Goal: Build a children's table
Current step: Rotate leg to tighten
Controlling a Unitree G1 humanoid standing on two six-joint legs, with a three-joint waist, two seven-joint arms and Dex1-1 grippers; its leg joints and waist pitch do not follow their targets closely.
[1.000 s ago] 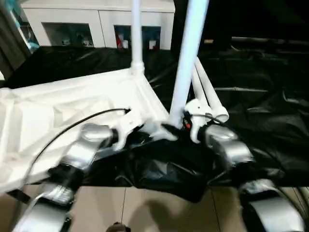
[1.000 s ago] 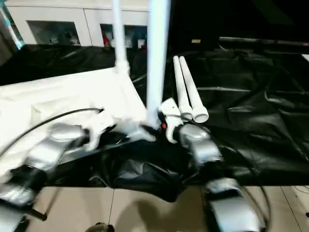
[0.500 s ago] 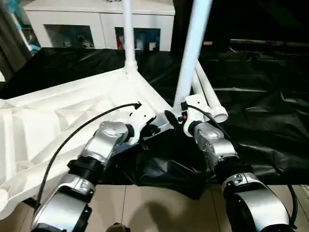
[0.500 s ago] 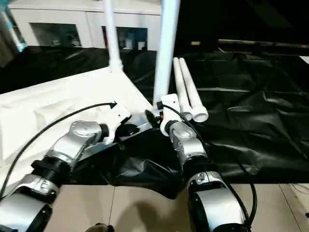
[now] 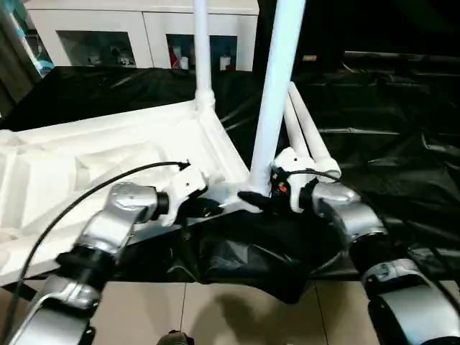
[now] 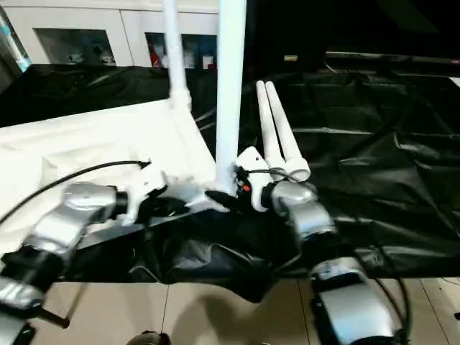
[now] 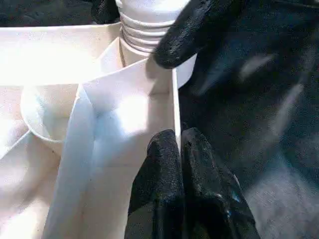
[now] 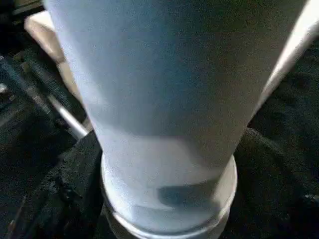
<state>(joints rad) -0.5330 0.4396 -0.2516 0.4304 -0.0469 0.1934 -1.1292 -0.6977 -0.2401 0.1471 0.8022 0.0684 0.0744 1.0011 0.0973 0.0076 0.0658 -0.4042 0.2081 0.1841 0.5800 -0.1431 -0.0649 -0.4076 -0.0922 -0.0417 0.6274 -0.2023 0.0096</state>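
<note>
The children's table (image 5: 108, 162) is lying upside down on the black-draped counter (image 5: 388, 144), its top taking up the left side, underside up. Two legs are standing up from it: one at the far right corner (image 5: 202, 50), another at the near right corner (image 5: 277, 79). Two more legs (image 5: 305, 133) are lying side by side on the counter just right of the near upright leg, pointing away twd the far side.

My left gripper (image 7: 177, 149) is sitting pinched shut w/ fingertips pressed together, right at the thin edge of the tabletop rim near that near corner; can't tell if it's actually pinching the rim. In the left wrist view the threaded base of the near leg (image 7: 142, 35) is showing just beyond, w/ one black finger (image 7: 194, 30) of my other gripper lying against it.

My right gripper (image 5: 253, 198) is reaching in from the right at the foot of the near upright leg, jaws standing wide w/ the leg base between them.

White glass-door cabinet (image 5: 129, 36) is standing behind the counter at far left.
</note>
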